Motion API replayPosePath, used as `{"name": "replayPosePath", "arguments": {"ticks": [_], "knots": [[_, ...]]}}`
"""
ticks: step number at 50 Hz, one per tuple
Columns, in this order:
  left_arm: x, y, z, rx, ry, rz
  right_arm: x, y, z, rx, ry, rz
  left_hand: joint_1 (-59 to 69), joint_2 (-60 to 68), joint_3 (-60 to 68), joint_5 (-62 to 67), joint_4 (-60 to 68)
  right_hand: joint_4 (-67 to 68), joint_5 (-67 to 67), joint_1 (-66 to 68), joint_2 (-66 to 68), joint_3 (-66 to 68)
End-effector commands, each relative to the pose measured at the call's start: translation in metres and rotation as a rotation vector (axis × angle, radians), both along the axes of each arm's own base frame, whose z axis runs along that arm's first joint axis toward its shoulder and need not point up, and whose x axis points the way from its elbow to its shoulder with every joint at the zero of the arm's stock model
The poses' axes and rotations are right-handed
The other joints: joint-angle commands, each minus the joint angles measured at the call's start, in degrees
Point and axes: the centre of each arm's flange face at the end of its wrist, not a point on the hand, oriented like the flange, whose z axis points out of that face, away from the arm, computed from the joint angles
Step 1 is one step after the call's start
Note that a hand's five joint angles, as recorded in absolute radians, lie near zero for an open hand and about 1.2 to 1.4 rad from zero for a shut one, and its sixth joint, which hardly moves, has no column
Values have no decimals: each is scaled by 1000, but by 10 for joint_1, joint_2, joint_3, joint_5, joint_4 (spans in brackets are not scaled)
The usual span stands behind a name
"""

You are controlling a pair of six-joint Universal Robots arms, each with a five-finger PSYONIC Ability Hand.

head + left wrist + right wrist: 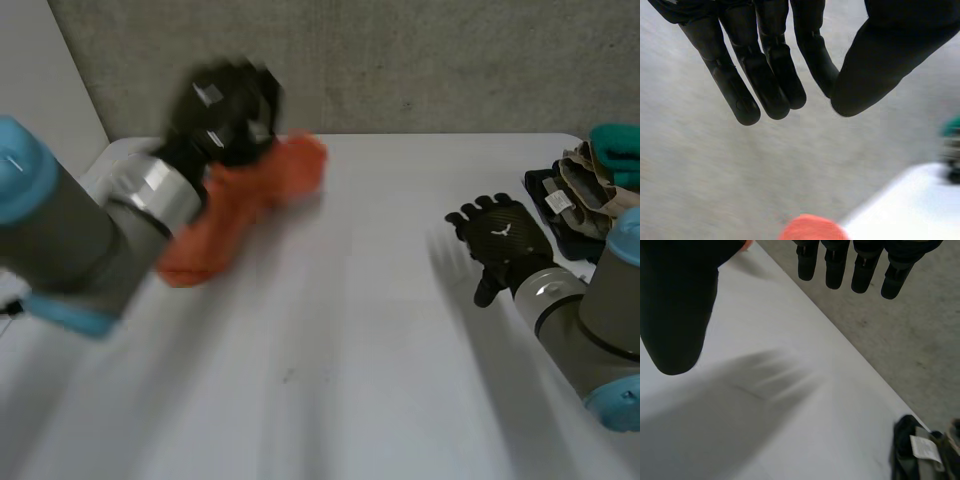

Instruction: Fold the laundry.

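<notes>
Left hand (225,105) raised near far-left bench (380,330) corner, fingers (775,75) bent closed, grasping nothing. Orange cloth (250,200) bunched on bench just under it. Right hand (500,238) open, fingers spread above bare bench. Clothes pile (580,180) near it at bench edge.

An orange cloth (250,205) lies bunched on the table (380,330) near its far left corner. It is unfolded, a rumpled, elongated heap running from the far edge slantwise toward the left edge. Well apart from it, at the right edge near the far corner, sits a stack of garments (580,200): a dark garment (560,215) lowest, a beige garment (590,185) with a white label (558,203) over it, and a teal garment (615,145) at the far end.
</notes>
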Motion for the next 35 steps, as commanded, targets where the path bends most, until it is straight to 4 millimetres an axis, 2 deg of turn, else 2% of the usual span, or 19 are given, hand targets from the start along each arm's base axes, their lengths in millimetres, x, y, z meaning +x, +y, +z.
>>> {"name": "replayPosePath", "arguments": {"ticks": [1, 2, 3, 4, 5, 9, 11, 14, 16, 17, 20, 21, 22, 23, 26, 30, 33, 35], "knots": [[-50, 87, -104, 272, -203, -221, -18, -16, 5, -19, -1, -84, 130, 114, 117, 139, 112, -23, -28, -30, -22, -21], [-55, 98, -112, 289, -247, -246, -21, -18, 5, -17, -2, -94, -104, -120, -117, -95, -122, -23, -28, -30, -22, -21], [-56, 102, -113, 289, -268, -252, -22, -19, 5, -17, -2, -97, -281, -298, -294, -272, -300, -23, -28, -30, -22, -21], [-56, 104, -113, 279, -291, -249, -23, -19, 6, -20, -3, -98, -385, -401, -398, -376, -403, -23, -28, -30, -22, -21], [-55, 104, -110, 266, -300, -244, -23, -19, 6, -20, -3, -98, -419, -435, -432, -410, -437, -23, -28, -30, -22, -21], [-42, 88, -79, 148, -320, -117, -22, -19, 6, -21, -2, -95, -518, -535, -531, -509, -537, -23, -28, -30, -22, -21], [-16, 55, -53, 83, -299, 77, -21, -19, 6, -19, -3, -94, -530, -547, -543, -521, -549, -23, -28, -30, -22, -21], [11, 21, -44, 79, -283, 226, -21, -18, 5, -15, -3, -93, -529, -545, -542, -520, -547, -23, -28, -30, -22, -21], [21, 4, -44, 79, -289, 267, -20, -16, 4, -11, -2, -88, -527, -543, -540, -518, -545, -23, -28, -30, -22, -21], [23, -1, -48, 88, -296, 275, -19, -15, 3, -9, -3, -85, -525, -542, -538, -516, -544, -23, -28, -30, -22, -21], [22, -23, -83, 147, -338, 290, -19, -14, 1, -2, 1, -86, -524, -540, -537, -515, -542, -23, -28, -30, -22, -21], [22, -37, -101, 169, -372, 300, -19, -14, 1, -2, 1, -85, -524, -540, -537, -515, -542, -23, -28, -30, -22, -21], [24, -44, -108, 176, -389, 313, -19, -13, 0, 2, 2, -86, -524, -540, -537, -515, -542, -23, -28, -30, -22, -21], [33, -59, -122, 187, -446, 347, -19, -13, 0, 3, 2, -86, -522, -538, -535, -513, -540, -23, -28, -30, -22, -21], [57, -85, -154, 217, -625, 394, -19, -13, -1, 4, 4, -85, -515, -532, -528, -506, -533, -23, -28, -30, -22, -21], [63, -95, -175, 215, -743, 389, -20, -13, -1, 5, 4, -88, -512, -528, -525, -503, -530, -23, -28, -30, -22, -21], [60, -100, -181, 204, -753, 371, -19, -13, -1, 3, 6, -87, -507, -523, -520, -498, -525, -23, -28, -30, -22, -21], [57, -105, -184, 196, -747, 368, -19, -13, -1, 3, 9, -87, -448, -465, -461, -439, -466, -23, -28, -30, -22, -21]]}}
